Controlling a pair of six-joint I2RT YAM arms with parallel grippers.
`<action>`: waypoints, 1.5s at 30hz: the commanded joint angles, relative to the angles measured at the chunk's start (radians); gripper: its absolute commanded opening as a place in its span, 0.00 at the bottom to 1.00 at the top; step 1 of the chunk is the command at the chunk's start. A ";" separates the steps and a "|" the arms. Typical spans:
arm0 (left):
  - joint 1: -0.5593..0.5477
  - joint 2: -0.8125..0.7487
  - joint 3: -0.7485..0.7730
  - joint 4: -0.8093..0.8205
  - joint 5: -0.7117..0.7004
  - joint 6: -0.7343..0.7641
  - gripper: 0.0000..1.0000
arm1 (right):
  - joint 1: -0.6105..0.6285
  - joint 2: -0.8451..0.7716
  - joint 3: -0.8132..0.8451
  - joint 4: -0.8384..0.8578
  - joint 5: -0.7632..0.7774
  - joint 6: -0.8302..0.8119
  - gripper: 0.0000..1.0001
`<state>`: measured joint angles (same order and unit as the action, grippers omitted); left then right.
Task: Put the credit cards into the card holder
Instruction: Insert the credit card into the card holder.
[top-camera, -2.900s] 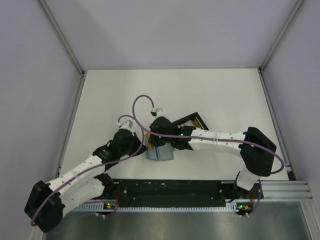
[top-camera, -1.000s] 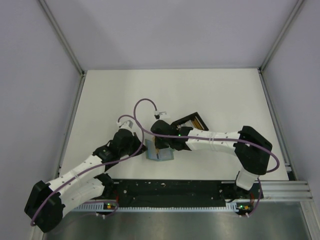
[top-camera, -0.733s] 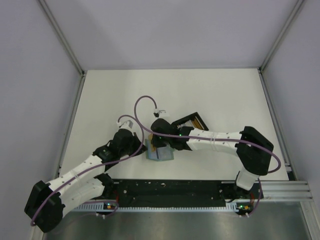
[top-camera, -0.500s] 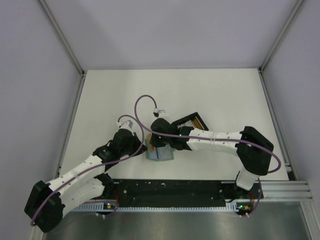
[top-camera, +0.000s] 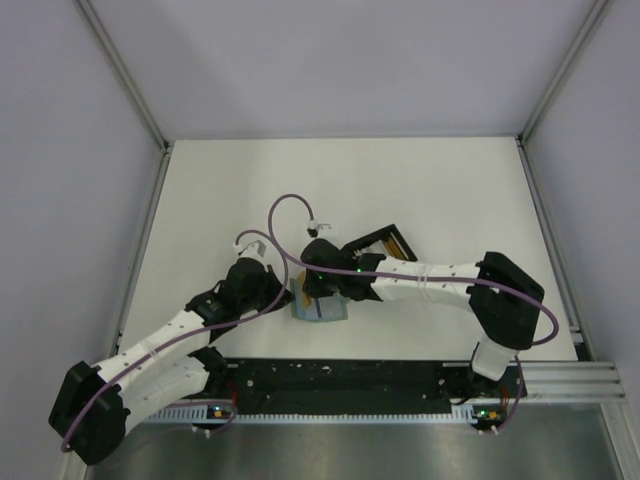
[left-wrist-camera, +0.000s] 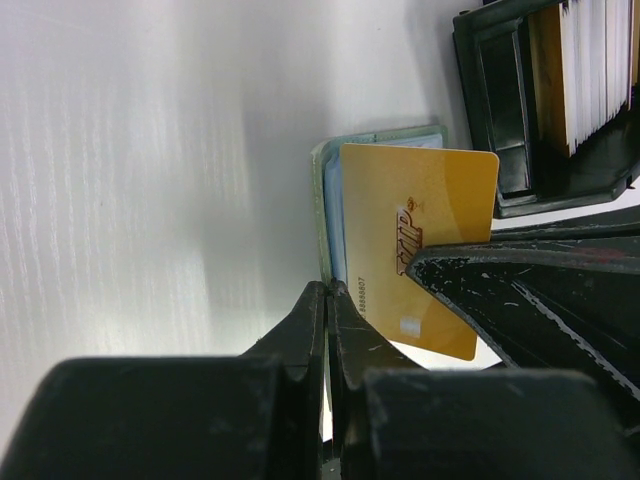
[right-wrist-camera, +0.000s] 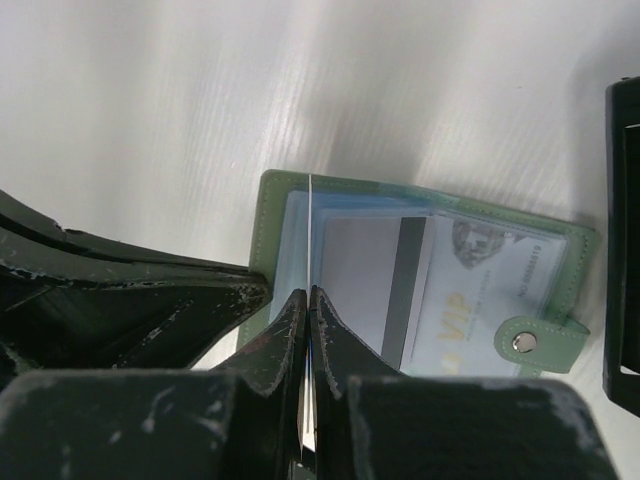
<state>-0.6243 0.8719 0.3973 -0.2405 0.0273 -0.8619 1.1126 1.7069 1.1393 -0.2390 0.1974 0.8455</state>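
Close to the near edge of the worktop (top-camera: 450, 190), a bit left of the middle, the card holder (right-wrist-camera: 270, 220) lies flat and open, green cover down and pale blue sleeves facing up. Both arms are crowded right over it, so the top view barely shows it. The left gripper (left-wrist-camera: 328, 295) comes in from the left-edge side. Its jaws are squeezed shut, pinching the holder's left rim. The right gripper (right-wrist-camera: 308, 300) reaches across from the right-edge side, and its jaws are clamped tight on a yellow card (left-wrist-camera: 420, 240). That card stands on edge over the holder's left half, so the right wrist view only shows it as a thin pale line running up from the fingertips. The left wrist view shows its orange-gold face with some lettering. Whether its lower edge is actually in a slot or just touching the sleeve, I can't tell. One grey card with a dark stripe (right-wrist-camera: 440, 295) is sitting in a clear sleeve already, and the snap tab (right-wrist-camera: 530, 342) sticks out on the holder's right side. Just past the holder, toward the far edge and a bit right, is the black box (left-wrist-camera: 500, 100), with a stack of white cards (left-wrist-camera: 590, 60) upright in one compartment.
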 joint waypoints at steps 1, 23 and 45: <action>0.003 -0.021 -0.014 0.032 -0.017 0.006 0.00 | 0.012 0.013 0.040 -0.039 0.043 -0.020 0.00; 0.003 0.051 -0.080 0.000 -0.144 -0.048 0.00 | 0.000 -0.079 0.063 0.007 0.015 -0.149 0.00; 0.003 0.079 -0.112 0.063 -0.135 -0.042 0.00 | -0.146 -0.113 -0.180 0.177 -0.301 -0.031 0.00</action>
<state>-0.6243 0.9581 0.3042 -0.2005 -0.0887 -0.9176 1.0061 1.6119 1.0092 -0.1543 0.0158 0.7628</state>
